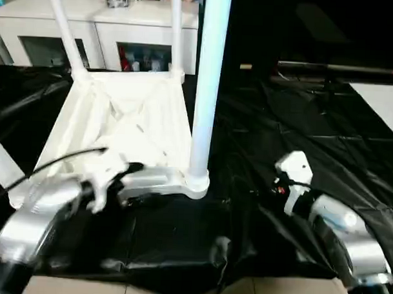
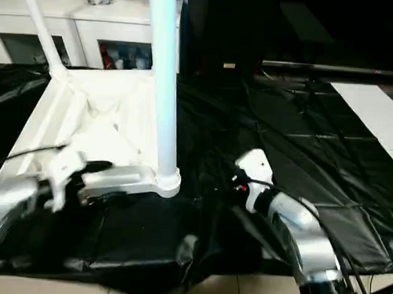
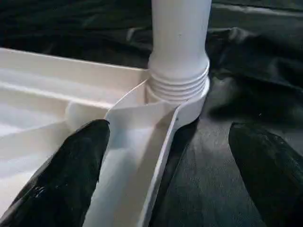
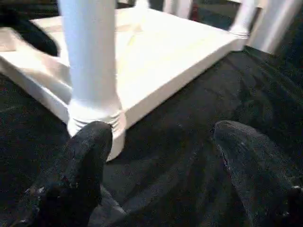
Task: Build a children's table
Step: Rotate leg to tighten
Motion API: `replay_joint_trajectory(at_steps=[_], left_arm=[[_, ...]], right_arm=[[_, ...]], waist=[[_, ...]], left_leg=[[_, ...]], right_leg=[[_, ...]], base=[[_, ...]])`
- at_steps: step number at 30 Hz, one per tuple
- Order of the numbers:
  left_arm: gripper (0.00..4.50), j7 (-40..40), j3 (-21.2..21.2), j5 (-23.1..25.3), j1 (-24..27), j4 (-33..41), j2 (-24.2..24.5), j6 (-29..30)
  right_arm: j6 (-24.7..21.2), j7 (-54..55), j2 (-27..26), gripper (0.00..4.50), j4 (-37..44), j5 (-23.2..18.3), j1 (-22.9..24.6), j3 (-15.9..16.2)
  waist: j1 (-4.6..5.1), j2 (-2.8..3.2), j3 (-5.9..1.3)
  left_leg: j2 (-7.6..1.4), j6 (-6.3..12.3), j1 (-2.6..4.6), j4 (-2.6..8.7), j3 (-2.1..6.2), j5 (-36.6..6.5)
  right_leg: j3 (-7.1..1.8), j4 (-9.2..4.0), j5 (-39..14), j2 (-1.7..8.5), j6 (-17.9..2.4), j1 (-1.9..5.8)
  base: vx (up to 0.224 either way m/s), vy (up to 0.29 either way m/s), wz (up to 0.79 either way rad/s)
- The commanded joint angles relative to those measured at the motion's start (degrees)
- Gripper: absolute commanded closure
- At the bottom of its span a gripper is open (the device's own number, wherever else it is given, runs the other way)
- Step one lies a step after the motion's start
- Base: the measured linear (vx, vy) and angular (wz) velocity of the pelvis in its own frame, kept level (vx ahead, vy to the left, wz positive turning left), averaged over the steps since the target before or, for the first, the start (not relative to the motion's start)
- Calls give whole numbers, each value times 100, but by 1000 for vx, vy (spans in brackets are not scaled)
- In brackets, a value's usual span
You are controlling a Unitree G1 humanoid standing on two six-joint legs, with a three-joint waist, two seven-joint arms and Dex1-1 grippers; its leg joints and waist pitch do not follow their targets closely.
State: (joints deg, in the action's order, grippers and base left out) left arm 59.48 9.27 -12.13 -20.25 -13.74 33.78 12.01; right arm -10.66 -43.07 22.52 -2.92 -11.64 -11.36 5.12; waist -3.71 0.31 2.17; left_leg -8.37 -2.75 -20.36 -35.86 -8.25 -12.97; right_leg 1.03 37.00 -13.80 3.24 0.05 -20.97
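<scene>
1. The children's table lies upside down on the black sheet, legs up, at about 11 o'clock from the robot.
2. The left gripper is spread wide astride the near rim; the right gripper is spread, holding nothing.
3. The plastic looks light, stiff and slick; I'd take it by the near leg low down, by its socket.

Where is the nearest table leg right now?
In the left eye view, the nearest leg stands upright in the upturned table top's near right corner socket, between both grippers.
</scene>
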Motion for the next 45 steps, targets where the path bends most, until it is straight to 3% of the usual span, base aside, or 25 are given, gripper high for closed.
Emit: replay_joint_trajectory(at_steps=[1,4,11,22,31,32,45], left_arm=[[38,223,230,177,-309,-390,-53,-143],[52,241,432,489,-693,-920,-152,-291],[107,519,788,853,-1508,-2298,-482,-456],[196,821,899,1145,-2020,-3299,-527,-664],[255,1135,811,1144,-2100,-3562,-441,-730],[283,1141,800,1159,-2112,-3608,-442,-767],[376,1359,803,1172,-2146,-3839,-585,-914]], right_arm=[[14,-193,91,66,-27,-39,-97,81],[9,-336,161,66,-49,-55,-139,155],[43,-665,255,66,-58,12,-206,332],[87,-782,309,66,-125,63,-238,399],[109,-856,321,66,-162,69,-202,435],[113,-853,319,66,-167,69,-203,435],[158,-831,325,66,-191,67,-200,404]], waist=[[-28,60,-276],[-26,30,-279],[-32,51,-271],[-90,53,-254],[-150,69,-250],[-149,64,-251],[-139,82,-226]], left_leg=[[-375,179,24,502,111,-596],[-374,277,2,491,104,-493],[-416,259,0,502,115,-591],[-448,279,23,523,111,-683],[-465,258,23,544,113,-677],[-466,254,24,545,111,-687],[-487,182,24,578,96,-826]], right_leg=[[-240,-397,356,477,-1482,204],[-235,-405,527,482,-1522,230],[-241,-417,285,531,-1636,243],[-251,-441,211,553,-1695,214],[-251,-431,311,566,-1704,203],[-254,-437,320,568,-1709,205],[-269,-472,115,578,-1682,198]], base=[[0,0,0],[0,0,0],[0,0,0],[0,0,0],[0,0,0],[0,0,0],[0,0,0]])
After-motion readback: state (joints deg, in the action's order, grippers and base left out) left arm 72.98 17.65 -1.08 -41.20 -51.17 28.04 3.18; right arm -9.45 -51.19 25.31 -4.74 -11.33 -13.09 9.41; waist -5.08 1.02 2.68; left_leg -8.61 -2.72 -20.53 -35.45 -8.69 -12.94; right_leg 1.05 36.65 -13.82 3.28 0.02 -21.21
